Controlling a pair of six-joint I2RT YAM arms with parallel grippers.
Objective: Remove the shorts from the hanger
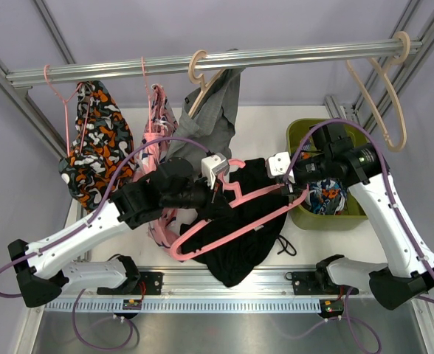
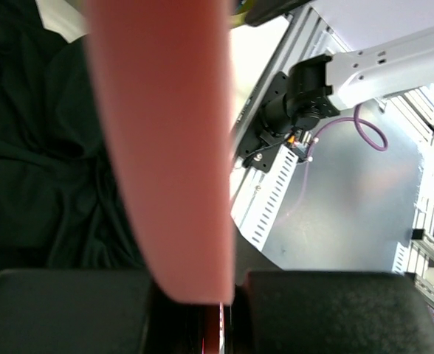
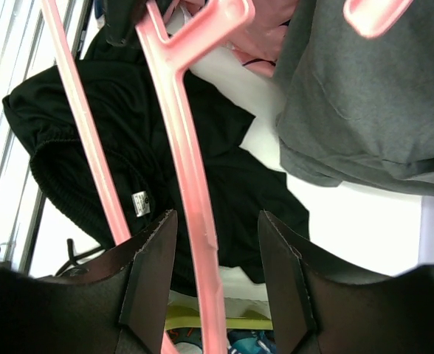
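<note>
Gripping the pink hanger [image 2: 165,147], the left gripper [image 2: 195,287] has its fingers pressed tight on the bar, which only the left wrist view shows. The right gripper [image 3: 206,273] has fingers apart with a hanger bar between them and gaps either side, clear only from the right wrist. The black shorts [image 1: 239,243] lie on the table [image 1: 269,129] under the hanger, can't tell if threaded on it; farther back, the top view shows grey shorts [image 1: 221,110] and patterned shorts [image 1: 91,151] hanging from the rail [image 1: 291,53].
</note>
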